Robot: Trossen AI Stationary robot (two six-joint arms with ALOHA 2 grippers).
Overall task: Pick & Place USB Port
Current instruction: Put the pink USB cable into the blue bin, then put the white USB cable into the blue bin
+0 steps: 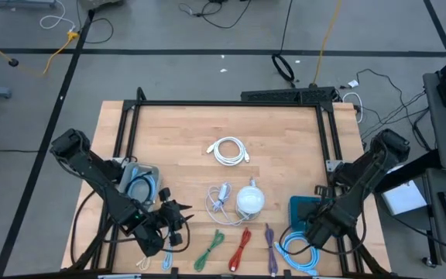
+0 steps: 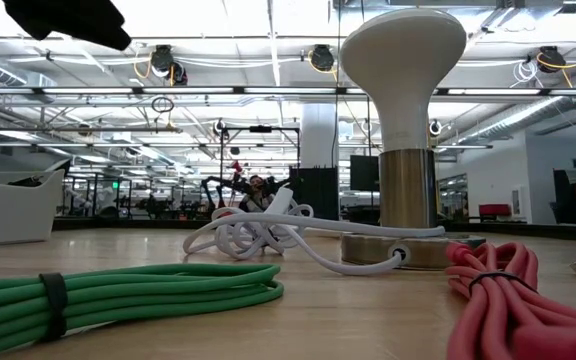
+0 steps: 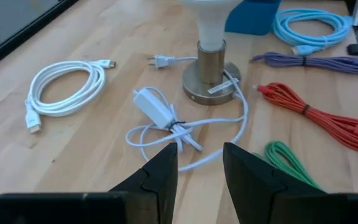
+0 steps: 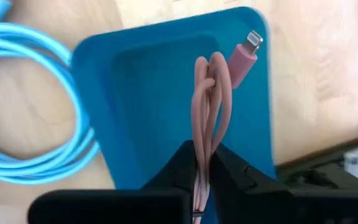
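Note:
My right gripper (image 4: 205, 163) is shut on a pink cable bundle (image 4: 209, 93) with a pink plug (image 4: 246, 51), over the blue tray (image 4: 142, 74). In the high view this gripper (image 1: 316, 225) sits at the tray (image 1: 299, 208) near the table's right near corner. My left gripper (image 3: 199, 165) is open and touches nothing; it hovers at the near edge (image 1: 173, 221), facing the white lamp (image 3: 211, 62) and its white cord (image 3: 166, 121). My right gripper pinches the pink cable bundle between its two fingers (image 4: 188, 163), holding several looped strands (image 4: 205, 140) at once. The strands run out ahead of the fingers, along them, with the plug end farthest out over the blue tray. I cannot tell whether the bundle rests on the tray.
A white coiled cable (image 1: 229, 151) lies mid-table. Green (image 1: 210, 249), red (image 1: 241, 248) and purple (image 1: 270, 242) cables lie along the near edge, with a light blue coil (image 1: 296, 252) beside the blue tray. A grey tray (image 1: 138, 184) holding a blue cable sits at the left.

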